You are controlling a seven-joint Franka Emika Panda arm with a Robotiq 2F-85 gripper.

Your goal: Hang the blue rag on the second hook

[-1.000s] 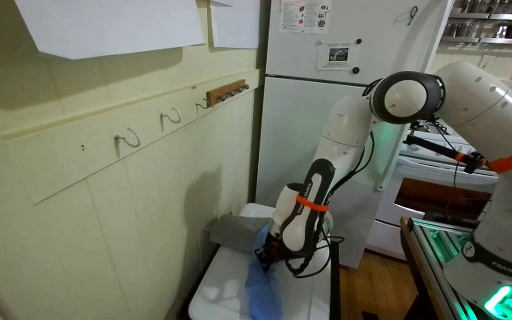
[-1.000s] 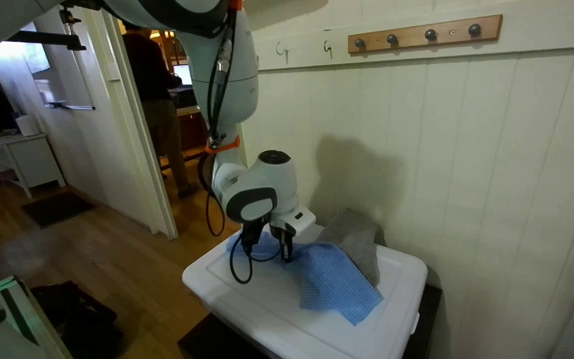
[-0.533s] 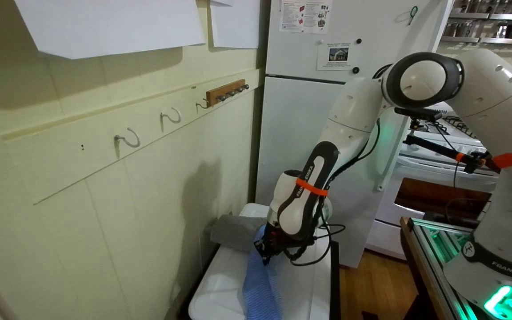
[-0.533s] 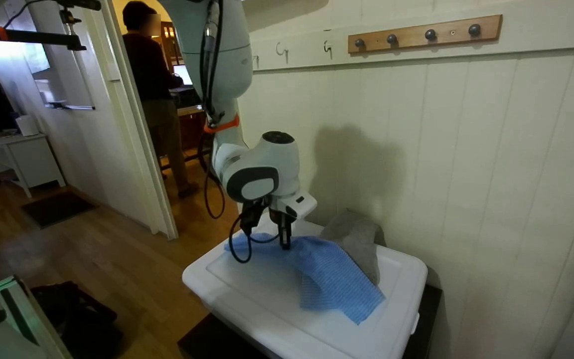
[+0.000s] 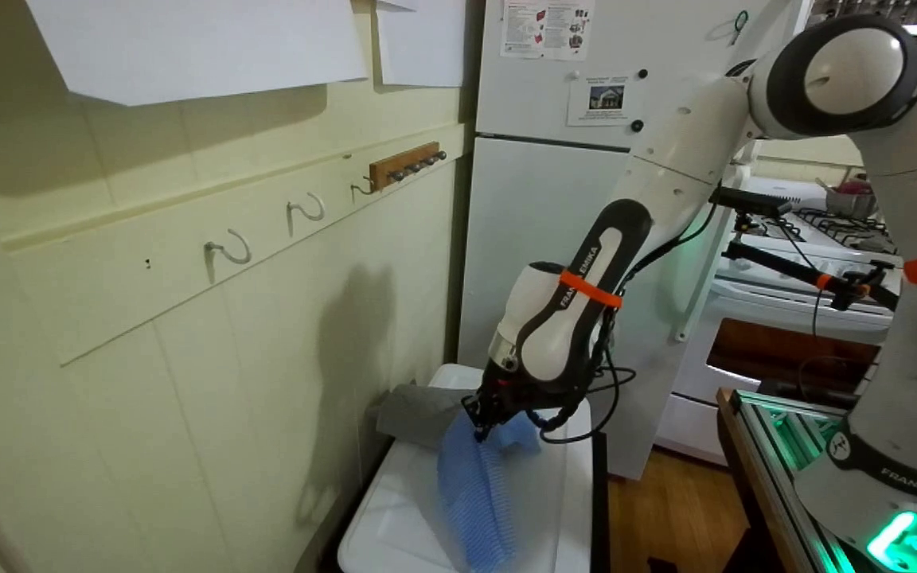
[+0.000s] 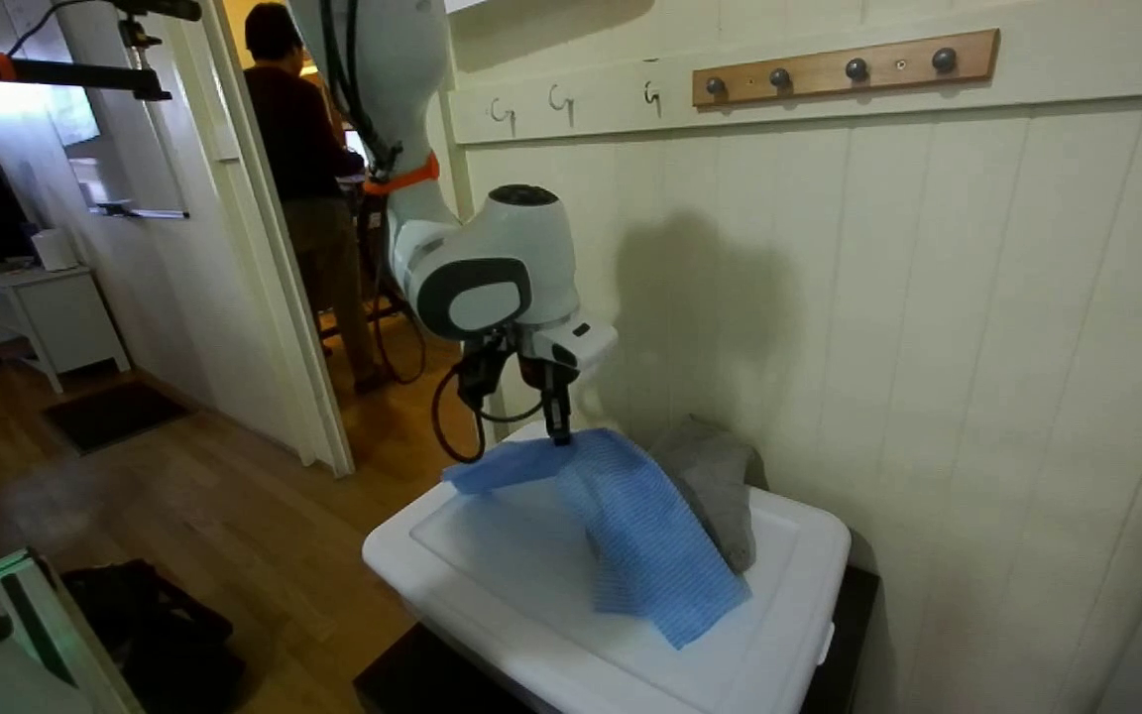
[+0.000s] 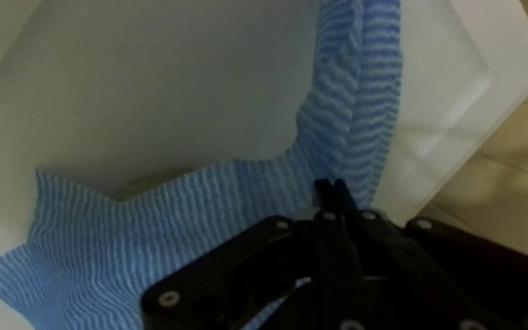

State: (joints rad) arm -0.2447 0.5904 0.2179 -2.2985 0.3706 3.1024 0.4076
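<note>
- My pincer (image 7: 331, 184) clamps the blue rag (image 6: 645, 531) partway along, likely to straddle the middle hook (image 5: 306, 216)
- The near end rests on the bin lid, as I hover low

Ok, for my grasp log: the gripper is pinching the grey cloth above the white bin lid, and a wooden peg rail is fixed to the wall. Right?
Wrong cloth: the gripper is pinching the blue striped rag, as seen in both exterior views; the grey cloth rests on the white bin lid. The rest stands: grip above that lid, wooden peg rail on the wall.
</note>
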